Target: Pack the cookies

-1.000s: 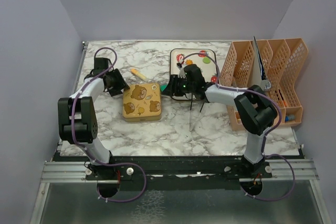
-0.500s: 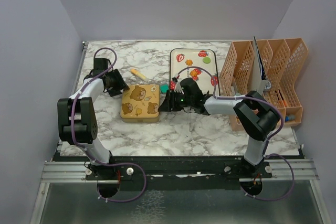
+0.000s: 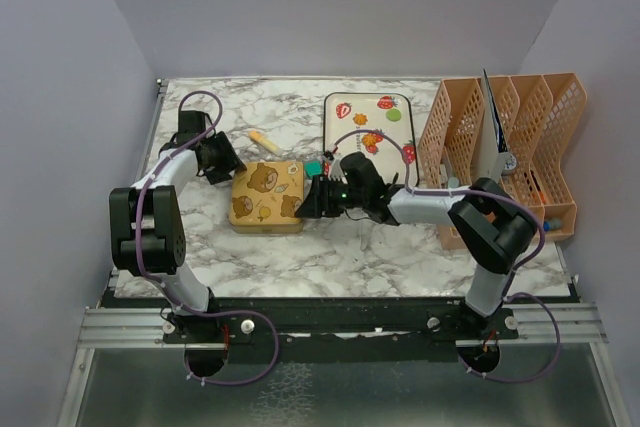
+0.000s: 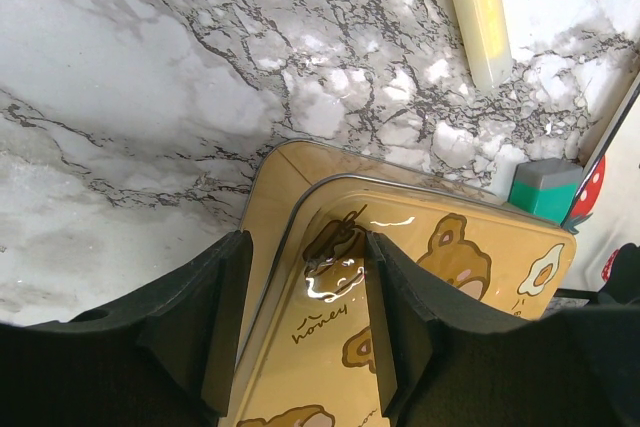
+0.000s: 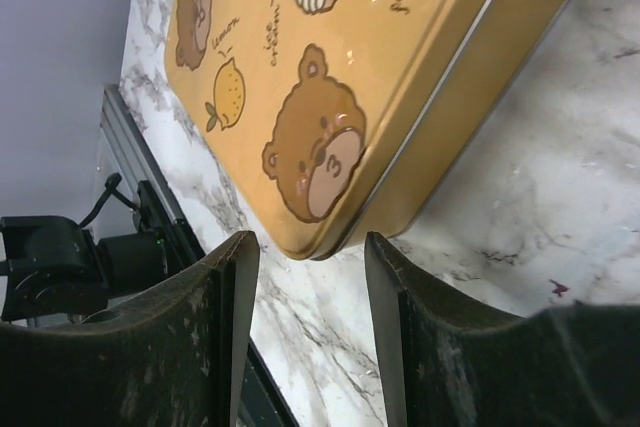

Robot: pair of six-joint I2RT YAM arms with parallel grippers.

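Observation:
The cookies I can make out are an orange one [image 3: 372, 139] and a green one [image 3: 393, 115], both lying on the white strawberry tray [image 3: 352, 125] at the back. A closed yellow bear-print tin [image 3: 265, 197] sits mid-table. My left gripper [image 3: 228, 165] hangs open over the tin's far left corner; in the left wrist view, the gripper [image 4: 307, 247] straddles the tin's [image 4: 420, 307] edge. My right gripper [image 3: 305, 200] is low at the tin's near right corner. In the right wrist view that gripper [image 5: 310, 247] is open, with the tin's [image 5: 330, 67] corner just ahead of the fingertips.
A green block [image 3: 314, 167] lies between tin and tray, also seen as the green block [image 4: 545, 187] in the left wrist view. A yellow stick [image 3: 263, 140] lies behind the tin. Orange file racks [image 3: 505, 147] fill the right side. The table's front rail [image 5: 150, 247] is close.
The right arm has moved toward the front from beside the green block to the tin's near right corner, and its jaws have widened. The left arm has stayed put.

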